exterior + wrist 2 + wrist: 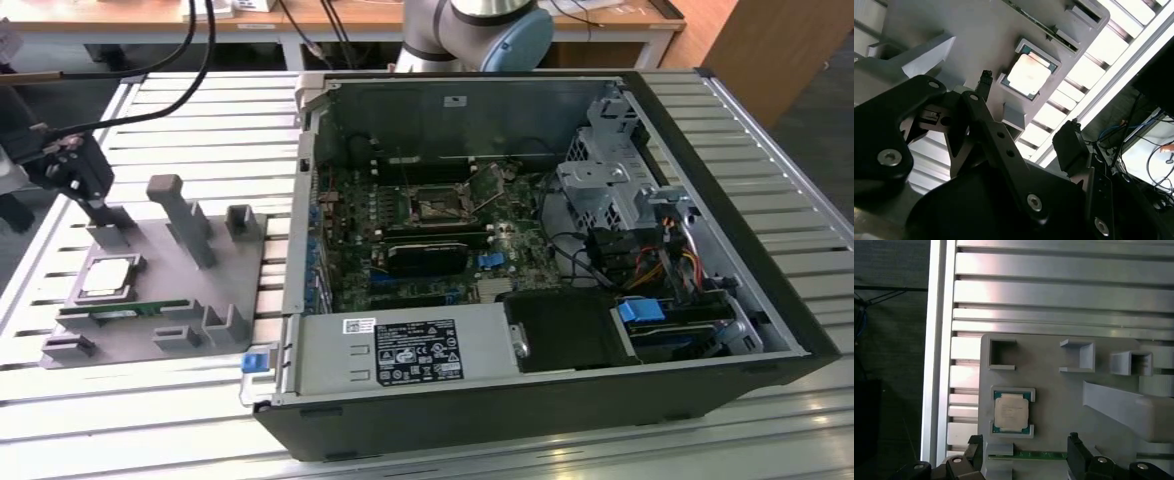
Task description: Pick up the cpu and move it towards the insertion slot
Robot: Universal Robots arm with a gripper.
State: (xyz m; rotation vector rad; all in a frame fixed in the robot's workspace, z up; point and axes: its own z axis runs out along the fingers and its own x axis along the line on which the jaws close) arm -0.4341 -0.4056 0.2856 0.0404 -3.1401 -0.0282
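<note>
Cpu lies flat in a grey tray pocket, lower left of the exterior view, well apart from the insertion slot. Gripper is spread and empty, hovering near the cpu. Probably light, stiff, slick on top, fragile: pinch opposite edges.

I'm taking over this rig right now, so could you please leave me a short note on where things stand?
Gripper: open and empty, hovering over the gray fixture, close to the cpu.
Cpu: lying flat in its recess on the fixture, next to the green memory stick, outside the computer case.
Insertion slot: on the board inside the open case.
Done: nothing grasped yet.
Left: the pick-up and the move to the slot.
</note>
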